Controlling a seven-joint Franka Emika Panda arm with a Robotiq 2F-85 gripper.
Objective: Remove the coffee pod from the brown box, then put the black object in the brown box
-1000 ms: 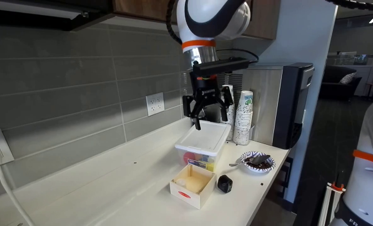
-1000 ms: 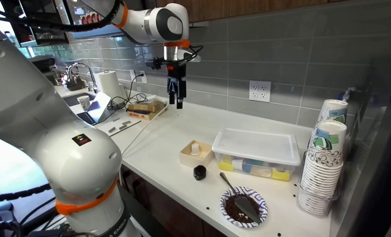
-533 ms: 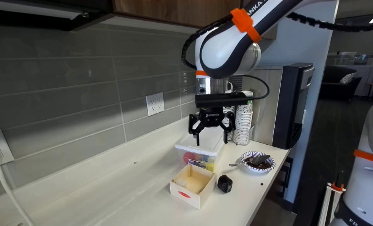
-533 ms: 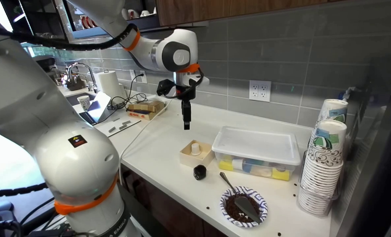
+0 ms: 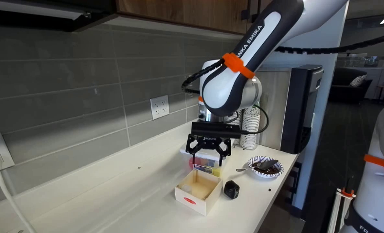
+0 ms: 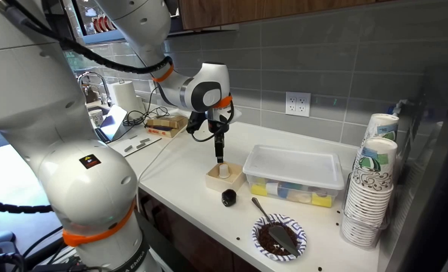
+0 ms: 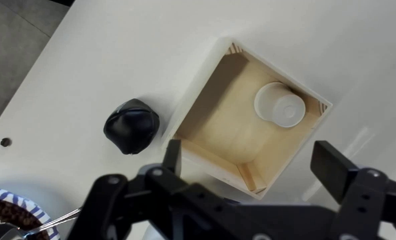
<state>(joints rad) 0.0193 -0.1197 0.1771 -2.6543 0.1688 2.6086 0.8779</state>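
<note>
The brown box point(image 5: 198, 207) is a small square tan tray on the counter; it also shows in an exterior view point(image 6: 216, 183) and in the wrist view point(image 7: 231, 130). The coffee pod, a small whitish cup point(image 7: 288, 110), stands inside it near one corner; it also shows in an exterior view point(image 6: 224, 172). The black object point(image 5: 232, 189), a faceted black lump, lies on the counter just beside the box and in the wrist view point(image 7: 131, 126). My gripper point(image 5: 207, 161) is open and empty, pointing down above the box. In the wrist view its fingertips point(image 7: 248, 155) are wide apart, short of the pod.
A clear tub with a white lid point(image 6: 295, 166) stands close beside the box. A patterned bowl point(image 6: 259, 241) of coffee beans holds a metal server. Cup stacks point(image 5: 250, 129) stand at the counter's end. The tiled wall point(image 5: 65, 106) runs along the back.
My gripper has come down toward the box and twisted a little, still facing down. It stays open. The box, pod and black object have not moved.
</note>
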